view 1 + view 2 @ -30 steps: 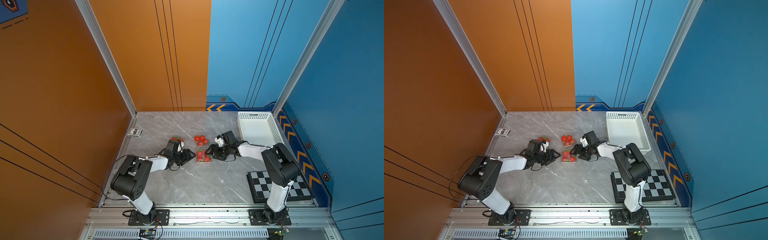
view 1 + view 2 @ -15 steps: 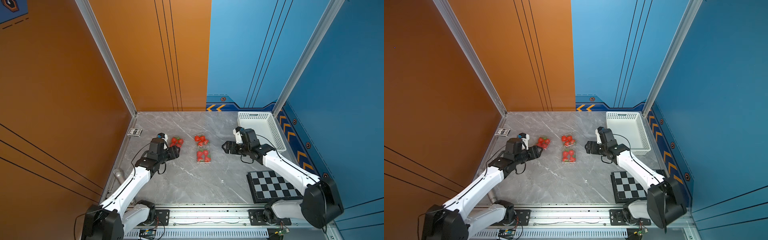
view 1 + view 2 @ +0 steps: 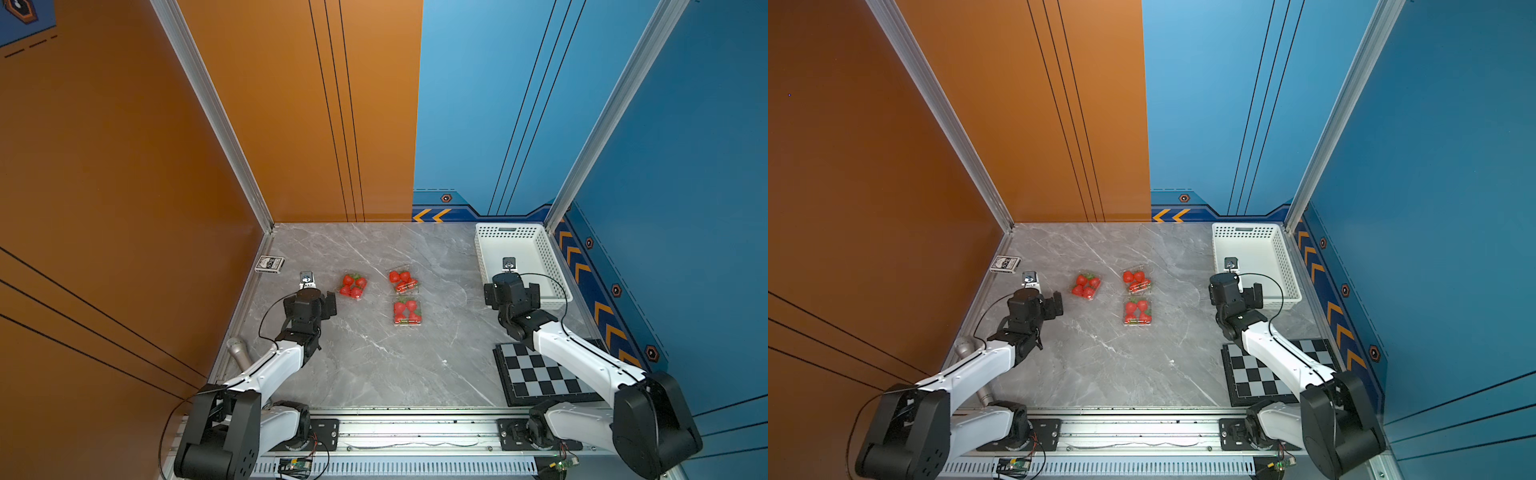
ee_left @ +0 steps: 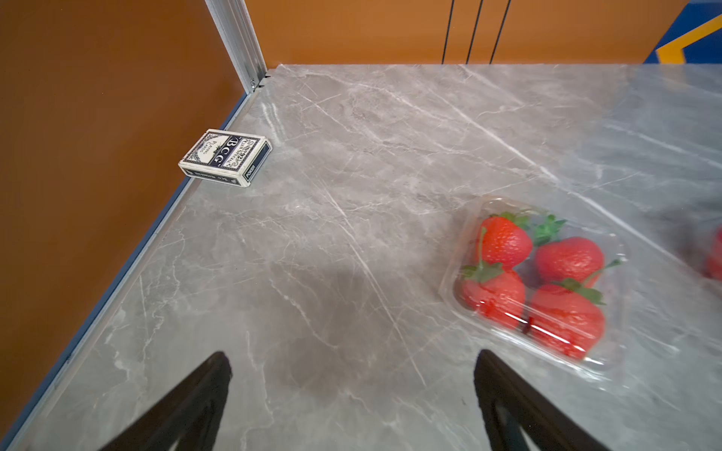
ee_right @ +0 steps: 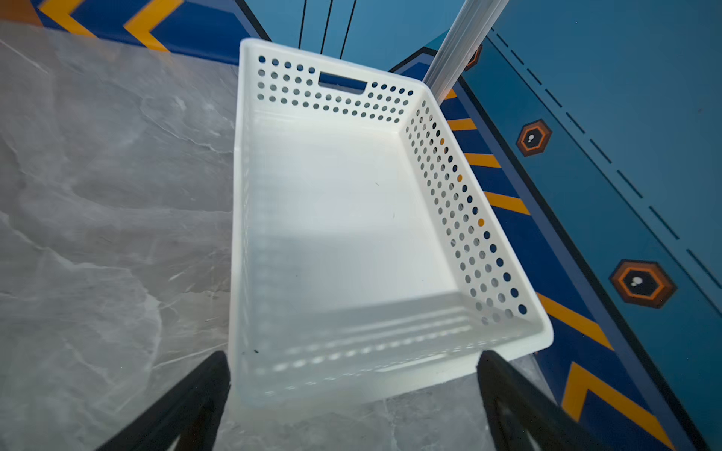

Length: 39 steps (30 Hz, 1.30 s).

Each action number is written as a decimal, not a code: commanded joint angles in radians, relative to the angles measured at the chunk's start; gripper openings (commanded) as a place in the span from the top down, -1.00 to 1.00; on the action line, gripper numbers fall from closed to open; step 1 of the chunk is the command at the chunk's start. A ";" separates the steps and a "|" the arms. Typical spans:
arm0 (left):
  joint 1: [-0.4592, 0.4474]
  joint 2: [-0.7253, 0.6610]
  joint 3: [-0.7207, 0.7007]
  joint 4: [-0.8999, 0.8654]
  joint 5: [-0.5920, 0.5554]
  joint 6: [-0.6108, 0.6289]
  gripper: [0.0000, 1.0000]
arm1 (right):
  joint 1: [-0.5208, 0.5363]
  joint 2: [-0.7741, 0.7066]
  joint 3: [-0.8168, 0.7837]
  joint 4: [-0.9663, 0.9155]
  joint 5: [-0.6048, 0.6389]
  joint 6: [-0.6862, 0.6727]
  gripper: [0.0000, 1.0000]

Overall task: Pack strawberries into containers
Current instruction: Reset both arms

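Lying near the middle of a grey marble table (image 3: pixel 374 365), three small clear containers are seen in both top views, each filled with bright red strawberries (image 3: pixel 348 279). The left container (image 3: pixel 353 286) is set apart from the other two. In the left wrist view, four green-capped berries are shown packed inside it, under what appears to be a clear lid. The far container (image 3: pixel 403 281) and the near container (image 3: pixel 407 312) are placed just beside each other, one behind the other, to the right of the first.

The left gripper (image 4: pixel 351 357) is held just to the left of the left container and nearer than it, above bare table. Its two black fingers are spread wide, and nothing is gripped between them. The right gripper (image 5: pixel 351 356) is held well to the right of the containers, at the near end of a white perforated basket (image 3: pixel 509 226) that is set in the far right corner. Its fingers are likewise spread wide, with nothing gripped.

A deck of playing cards (image 3: pixel 269 264) is seen flat against the left wall. A black-and-white checkerboard (image 3: pixel 536 374) is laid at the near right, partly covered by the right arm. A grey metal cylinder (image 3: pixel 239 353) is seen at the left edge, beside the left arm.
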<state>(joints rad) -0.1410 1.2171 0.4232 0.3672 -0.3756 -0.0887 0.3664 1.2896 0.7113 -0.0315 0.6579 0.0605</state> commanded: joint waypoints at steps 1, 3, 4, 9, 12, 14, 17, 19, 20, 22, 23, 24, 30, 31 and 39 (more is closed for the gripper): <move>0.016 0.070 -0.036 0.260 0.024 0.087 -0.98 | -0.005 0.073 0.037 -0.009 0.120 -0.070 -1.00; 0.019 0.119 -0.047 0.330 0.065 0.101 -0.98 | -0.014 0.064 -0.043 0.142 0.115 -0.089 -1.00; 0.020 0.136 -0.047 0.346 0.062 0.103 -0.98 | -0.020 0.053 -0.077 0.205 0.097 -0.095 -1.00; 0.014 0.148 -0.077 0.420 0.043 0.123 -0.98 | -0.109 0.020 -0.285 0.550 0.007 -0.094 -1.00; 0.017 0.218 -0.140 0.616 0.037 0.136 -0.98 | -0.165 0.021 -0.377 0.746 -0.073 -0.100 -1.00; 0.023 0.290 -0.121 0.658 0.060 0.139 -0.98 | -0.189 0.014 -0.401 0.797 -0.138 -0.091 -1.00; 0.028 0.356 -0.105 0.694 0.090 0.155 -0.97 | -0.240 0.048 -0.425 0.913 -0.243 -0.045 -1.00; 0.028 0.351 -0.111 0.696 0.087 0.152 -0.97 | -0.267 0.096 -0.433 0.972 -0.301 -0.007 -1.00; 0.027 0.355 -0.106 0.694 0.083 0.152 -0.97 | -0.271 0.146 -0.442 1.029 -0.310 -0.004 -1.00; 0.027 0.355 -0.105 0.693 0.079 0.152 -0.97 | -0.275 0.261 -0.467 1.197 -0.320 -0.011 -1.00; 0.027 0.355 -0.104 0.693 0.073 0.149 -0.97 | -0.272 0.296 -0.478 1.274 -0.316 -0.021 -1.00; 0.028 0.355 -0.104 0.693 0.068 0.147 -0.97 | -0.273 0.264 -0.480 1.232 -0.327 -0.017 -1.00; 0.027 0.359 -0.101 0.691 0.064 0.147 -0.97 | -0.289 0.244 -0.352 0.945 -0.312 0.019 -1.00; 0.028 0.360 -0.102 0.691 0.063 0.147 -0.97 | -0.294 0.254 -0.365 0.991 -0.315 0.020 -1.00; 0.029 0.361 -0.101 0.690 0.063 0.147 -0.97 | -0.290 0.255 -0.365 0.988 -0.292 0.022 -1.00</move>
<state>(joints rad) -0.1192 1.5730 0.3103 1.0412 -0.3111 0.0460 0.0837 1.5337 0.3363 1.0134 0.3477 0.0753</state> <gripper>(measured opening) 0.986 0.999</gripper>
